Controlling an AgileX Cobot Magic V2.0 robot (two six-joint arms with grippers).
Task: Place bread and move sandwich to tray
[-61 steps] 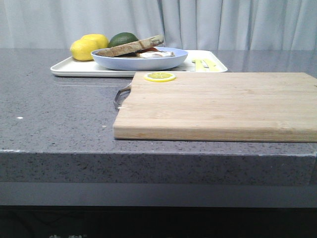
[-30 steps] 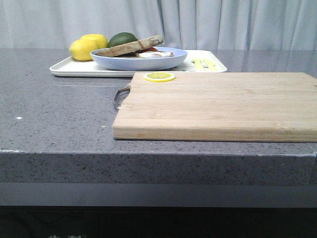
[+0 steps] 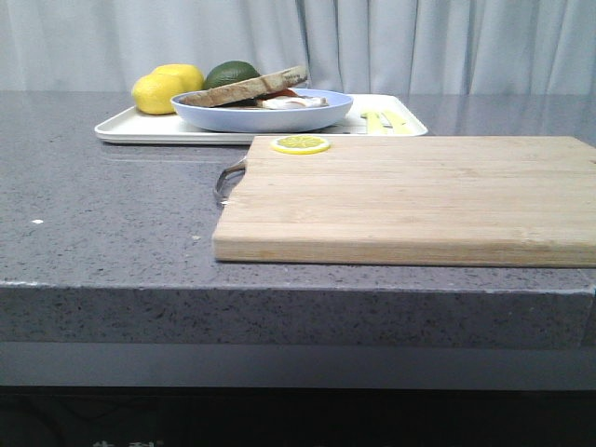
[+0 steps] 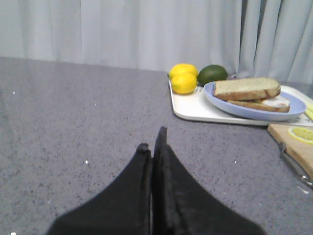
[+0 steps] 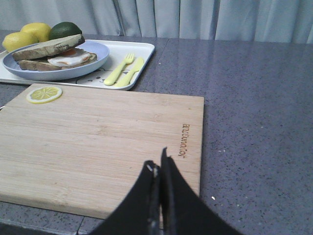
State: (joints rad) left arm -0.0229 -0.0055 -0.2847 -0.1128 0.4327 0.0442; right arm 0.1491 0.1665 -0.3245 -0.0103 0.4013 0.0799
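Observation:
The sandwich (image 3: 250,90) lies on its round pale-blue plate (image 3: 261,115), and the plate stands on the white tray (image 3: 126,128) at the back left. The top bread slice (image 4: 247,88) leans over the fried egg (image 5: 72,58) and the lower slice. The sandwich also shows in the right wrist view (image 5: 49,49). My left gripper (image 4: 152,139) is shut and empty over the bare grey counter, well short of the tray (image 4: 195,108). My right gripper (image 5: 157,164) is shut and empty above the near right part of the wooden cutting board (image 5: 98,137). Neither gripper shows in the front view.
Two lemons (image 3: 168,86) and a dark green avocado (image 3: 230,73) sit at the tray's back left. Yellow cutlery lies at the tray's right end. A lemon slice (image 3: 300,144) lies on the cutting board (image 3: 410,196), which has a metal handle (image 3: 226,180). A curtain hangs behind.

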